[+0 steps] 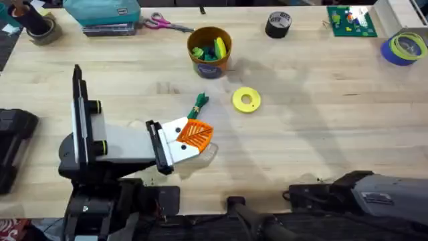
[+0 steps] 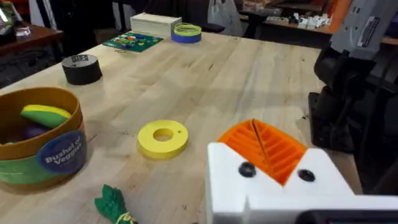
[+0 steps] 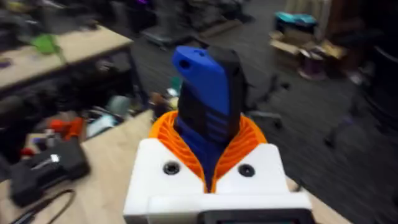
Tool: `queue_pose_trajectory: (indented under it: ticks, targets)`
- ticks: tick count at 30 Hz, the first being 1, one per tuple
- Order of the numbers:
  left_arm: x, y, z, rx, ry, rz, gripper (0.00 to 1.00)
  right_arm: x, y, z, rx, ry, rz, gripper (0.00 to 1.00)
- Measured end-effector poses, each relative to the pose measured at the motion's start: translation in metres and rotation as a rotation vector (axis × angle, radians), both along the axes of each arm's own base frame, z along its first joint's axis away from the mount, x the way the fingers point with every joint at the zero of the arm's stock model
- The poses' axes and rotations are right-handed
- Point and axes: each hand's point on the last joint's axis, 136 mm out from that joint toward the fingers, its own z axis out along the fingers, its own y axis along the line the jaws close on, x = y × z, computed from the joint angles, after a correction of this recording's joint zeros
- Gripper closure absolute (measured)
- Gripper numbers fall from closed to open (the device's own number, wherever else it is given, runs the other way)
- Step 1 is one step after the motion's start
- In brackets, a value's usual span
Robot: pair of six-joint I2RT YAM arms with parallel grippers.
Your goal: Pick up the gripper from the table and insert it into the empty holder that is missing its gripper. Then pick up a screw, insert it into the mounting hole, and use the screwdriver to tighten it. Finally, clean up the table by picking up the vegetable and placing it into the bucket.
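Note:
My left gripper [image 1: 196, 134] lies low over the table's front middle, shut with nothing in it. Its two orange ribbed fingers [image 2: 273, 149] meet in their white holder [image 2: 273, 186]. Just beyond it the dark-green vegetable [image 1: 199, 102] lies on the wood, its leafy end showing in the left wrist view [image 2: 113, 204]. The mustard bucket [image 1: 209, 50] stands farther back, with toy pieces inside [image 2: 38, 134]. My right gripper [image 3: 210, 149] is shut on the blue screwdriver [image 3: 202, 81], held off the table's front right edge. A loose gripper and a screw are out of view.
A flat yellow ring [image 1: 246, 100] lies right of the vegetable. A black tape roll [image 1: 278, 25], blue-yellow tape [image 1: 404, 48], a green board [image 1: 349, 20], scissors [image 1: 164, 24] and a teal box [image 1: 101, 15] line the back edge. The right arm [image 1: 374, 191] rests at the front right.

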Motion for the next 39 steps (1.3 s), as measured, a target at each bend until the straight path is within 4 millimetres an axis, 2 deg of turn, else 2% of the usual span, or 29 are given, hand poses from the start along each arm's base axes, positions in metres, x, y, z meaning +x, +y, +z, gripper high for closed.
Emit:
queue_pose_trajectory:
  ticks: [7,12,21,31,39]
  targets:
    - [0.0,0.0,0.0,0.0,0.0,0.0,0.997,-0.037,0.015,0.036,0.074,-0.111,0.197,0.978]
    - [0.0,0.0,0.0,0.0,0.0,0.0,0.997,-0.053,0.021,0.041,0.125,-0.168,0.288,0.978]
    - [0.0,0.0,0.0,0.0,0.0,0.0,0.997,-0.069,0.032,0.012,0.222,-0.219,0.449,0.978]
    - [0.0,0.0,0.0,0.0,0.0,0.0,0.997,-0.119,0.028,-0.006,0.285,-0.313,0.668,0.978]
    - [0.0,0.0,0.0,0.0,0.0,0.0,0.997,-0.146,0.038,-0.026,0.306,-0.252,0.788,0.978]
